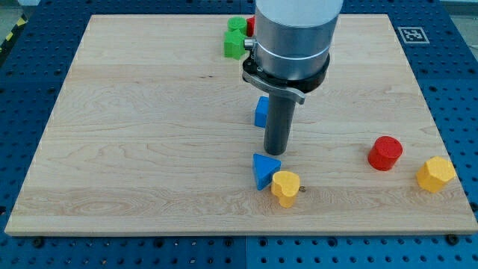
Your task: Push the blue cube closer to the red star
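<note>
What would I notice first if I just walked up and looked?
The big silver arm at the view's top middle, its dark rod reaching down to the wooden board. My tip sits just above a blue triangular block touching a yellow block. A red cylinder stands at the right.

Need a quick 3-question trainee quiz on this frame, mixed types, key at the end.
1. True or false: my tip touches the yellow block near the view's bottom.
2. Which block sits partly hidden behind the rod? A) the red cylinder B) the blue cube C) the yellow hexagonal block
3. Fill in: the block just below my tip is the blue ____.

Key:
1. False; my tip stands above the blue triangle, apart from that yellow block.
2. B
3. triangle; it touches the yellow block on its right.

Note: a red block beside the green blocks at the view's top is mostly hidden, so its shape cannot be told.
</note>
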